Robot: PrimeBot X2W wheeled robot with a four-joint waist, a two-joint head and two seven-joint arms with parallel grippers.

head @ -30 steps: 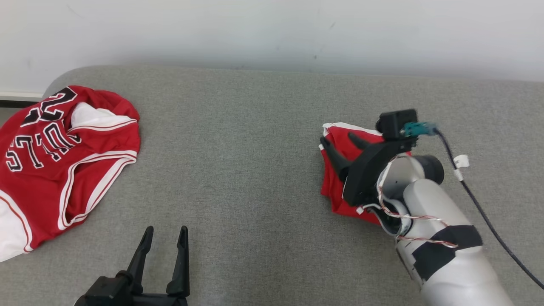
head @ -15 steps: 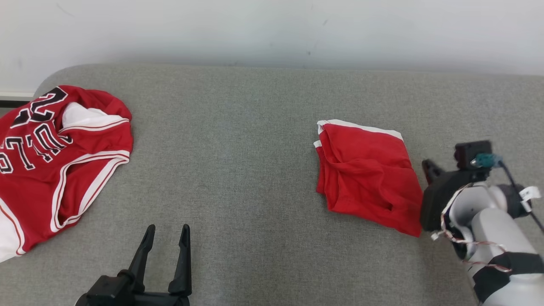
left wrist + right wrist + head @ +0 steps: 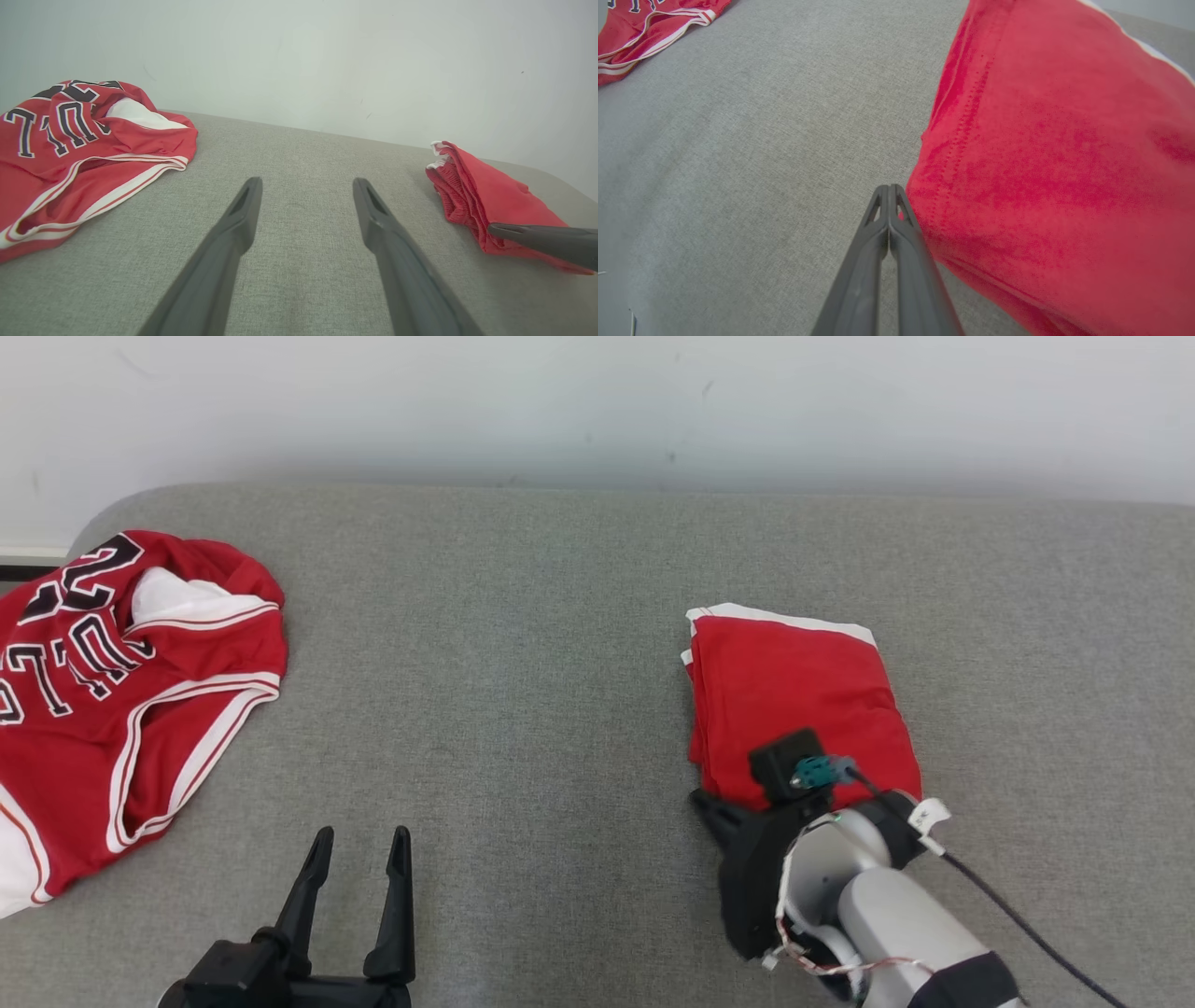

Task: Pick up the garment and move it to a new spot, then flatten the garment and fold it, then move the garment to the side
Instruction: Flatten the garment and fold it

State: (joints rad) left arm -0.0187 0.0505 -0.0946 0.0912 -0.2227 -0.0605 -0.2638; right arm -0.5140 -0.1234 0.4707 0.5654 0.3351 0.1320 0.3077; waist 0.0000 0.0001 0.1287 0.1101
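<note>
Fingers: right gripper (image 3: 888, 196) clenched tight with nothing between, tips just touching the folded red garment's (image 3: 794, 691) near-left edge. Looks set to nudge it sideways, not lift. Left gripper (image 3: 359, 835) spread wide, empty, parked clear. Grey cushion (image 3: 523, 644) carries both cloths. The crumpled red jersey (image 3: 112, 709) is far left and the folded garment right of centre, well apart.

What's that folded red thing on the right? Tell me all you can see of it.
The folded red cloth garment is a rectangular stack of layers with white trim along its far edge and a stitched hem. It lies flat on the grey fabric surface. The shut right gripper sits at its near left corner; no cloth shows between the fingers.
</note>
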